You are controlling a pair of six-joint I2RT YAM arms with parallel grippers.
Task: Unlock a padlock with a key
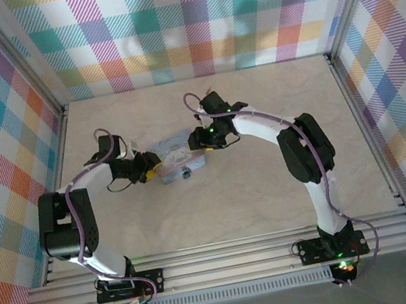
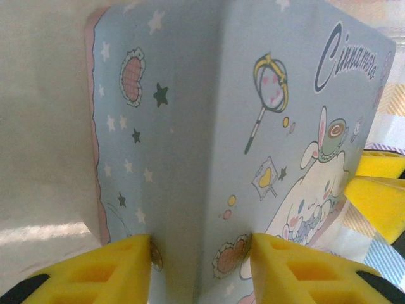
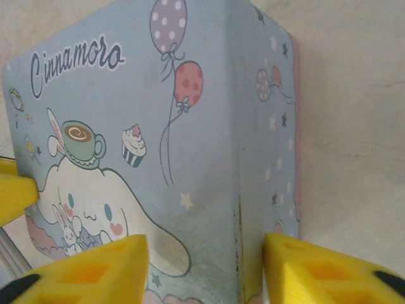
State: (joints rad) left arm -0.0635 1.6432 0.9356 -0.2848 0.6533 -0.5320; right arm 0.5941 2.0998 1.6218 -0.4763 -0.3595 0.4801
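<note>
Dark-blue script "Cinnamoro" on pale blue tin lid (image 3: 126,126), upper left of right wrist frame, above the cartoon char. w/ cup. Same lid (image 2: 285,126), upper right of left wrist frame: "Cinnamo…", last letters blurry.

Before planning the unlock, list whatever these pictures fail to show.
Padlock: top view, likely the bluish speck on the tin's near side; too small to read its keyhole.
Grip: wrist views, left fingers and right fingers flank tin corners; contact cut off by the bottom edge.
</note>
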